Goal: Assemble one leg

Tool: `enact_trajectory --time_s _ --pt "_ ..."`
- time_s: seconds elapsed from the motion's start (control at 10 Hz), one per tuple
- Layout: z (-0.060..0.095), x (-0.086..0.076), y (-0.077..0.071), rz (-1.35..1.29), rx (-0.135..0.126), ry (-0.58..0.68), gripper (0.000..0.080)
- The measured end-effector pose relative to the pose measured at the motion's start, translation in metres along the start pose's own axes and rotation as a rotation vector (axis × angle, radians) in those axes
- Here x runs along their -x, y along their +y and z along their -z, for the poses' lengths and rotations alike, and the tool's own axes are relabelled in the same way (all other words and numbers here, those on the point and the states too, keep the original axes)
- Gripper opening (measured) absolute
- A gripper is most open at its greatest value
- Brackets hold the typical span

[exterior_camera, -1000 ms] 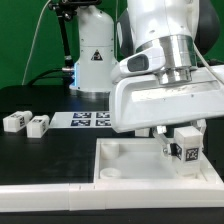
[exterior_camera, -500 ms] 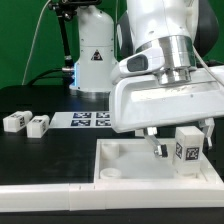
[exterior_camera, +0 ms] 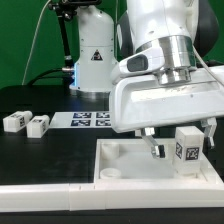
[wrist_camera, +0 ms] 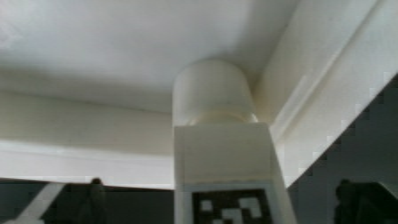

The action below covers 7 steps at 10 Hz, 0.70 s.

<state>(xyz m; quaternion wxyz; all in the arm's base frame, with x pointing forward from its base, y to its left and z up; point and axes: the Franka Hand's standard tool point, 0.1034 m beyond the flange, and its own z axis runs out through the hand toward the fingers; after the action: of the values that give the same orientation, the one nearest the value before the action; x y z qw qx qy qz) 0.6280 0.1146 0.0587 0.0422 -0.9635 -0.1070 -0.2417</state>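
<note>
1. Claw [exterior_camera: 180,150] spread wide, fingers standing off either side of the leg [exterior_camera: 188,151], pinching nothing.
2. Leg upright at the panel's [exterior_camera: 120,165] corner toward the exterior view's right, long axis vertical, tagged end up, rounded end down against the panel in the wrist view [wrist_camera: 221,100].
3. Looks placed and let go; whether fully seated or screwed home cannot be told.
4. Farther off, two spare legs [exterior_camera: 25,123] lying near the desk's [exterior_camera: 40,150] edge on the exterior view's left, beside the marker board [exterior_camera: 88,120].
</note>
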Motion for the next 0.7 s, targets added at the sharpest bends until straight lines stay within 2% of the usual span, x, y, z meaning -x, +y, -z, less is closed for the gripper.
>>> enact_trajectory --time_s 0.3,0.5,0.6,0.7 --pt "0.015 -0.014 0.0 0.003 -0.001 0.002 0.0649" --pt "0.014 -0.013 -0.001 0.003 -0.006 -0.019 0.0649" --pt "0.013 -0.01 -0.002 0.001 -0.011 -0.047 0.0649" --pt "0.012 -0.002 -0.009 0.0 -0.04 -0.185 0.0649"
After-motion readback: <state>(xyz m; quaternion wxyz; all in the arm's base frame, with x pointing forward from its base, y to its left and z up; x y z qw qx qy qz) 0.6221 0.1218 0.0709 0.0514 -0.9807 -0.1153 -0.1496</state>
